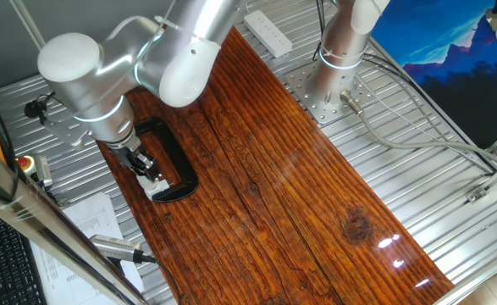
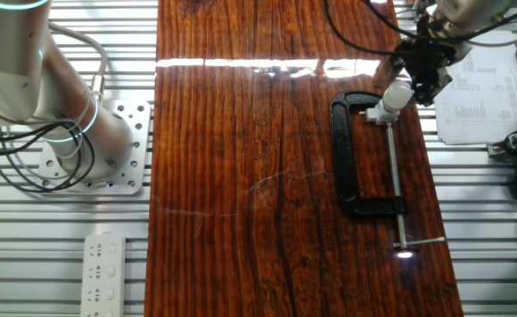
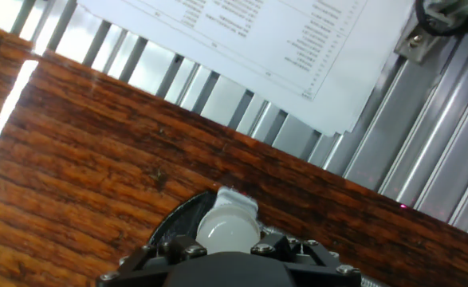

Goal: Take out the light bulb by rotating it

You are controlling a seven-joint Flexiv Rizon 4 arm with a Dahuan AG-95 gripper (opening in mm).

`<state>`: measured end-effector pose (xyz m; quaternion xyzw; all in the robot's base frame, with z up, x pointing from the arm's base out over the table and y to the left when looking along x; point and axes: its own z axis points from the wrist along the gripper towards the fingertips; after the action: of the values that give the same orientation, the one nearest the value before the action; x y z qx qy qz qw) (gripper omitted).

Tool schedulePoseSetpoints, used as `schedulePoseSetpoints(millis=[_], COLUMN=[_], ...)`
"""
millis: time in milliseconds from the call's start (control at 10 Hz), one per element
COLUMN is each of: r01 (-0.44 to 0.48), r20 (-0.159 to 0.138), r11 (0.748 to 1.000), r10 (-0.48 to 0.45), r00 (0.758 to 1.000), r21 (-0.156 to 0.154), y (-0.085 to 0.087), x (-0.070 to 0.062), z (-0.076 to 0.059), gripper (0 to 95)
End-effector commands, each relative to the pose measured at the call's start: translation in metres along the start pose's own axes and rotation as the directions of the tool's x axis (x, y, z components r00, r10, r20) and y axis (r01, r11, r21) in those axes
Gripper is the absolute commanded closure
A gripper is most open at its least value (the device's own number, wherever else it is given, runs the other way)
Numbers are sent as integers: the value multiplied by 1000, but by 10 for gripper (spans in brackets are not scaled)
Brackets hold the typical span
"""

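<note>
No legible text is found. Print on paper sheets [image 3: 297, 40] beside wooden board [image 2: 267, 176] is seen but too small/blurred to be read.

You have a dark reddish-brown grained wooden board [image 2: 267, 176] lying on a ribbed silver metal table [image 1: 451, 203]. A black metal C-clamp [image 2: 357, 167] lies flat on the board near one long edge, its silvery screw rod [image 2: 395, 185] running along that edge. On the table beside the board you see a white power strip [image 2: 104, 273], printed white paper sheets [image 2: 483, 97] and a bolted silver base plate [image 2: 117, 150].
</note>
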<state>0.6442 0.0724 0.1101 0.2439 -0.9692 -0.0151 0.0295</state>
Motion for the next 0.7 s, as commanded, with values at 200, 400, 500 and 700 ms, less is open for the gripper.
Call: schedulePoseSetpoints(millis=[200, 400, 500, 700], r01=[-140, -274, -356, -420], r20=[9, 9, 14, 16], r11=[990, 962, 934, 907], r10=[141, 274, 356, 420], r00=[990, 962, 934, 907], r21=[-5, -9, -13, -31], y=[1, 0, 0, 0], x=[-1, -2, -2, -4], z=[-1, -1, 0, 0], gripper=[380, 380, 570, 570])
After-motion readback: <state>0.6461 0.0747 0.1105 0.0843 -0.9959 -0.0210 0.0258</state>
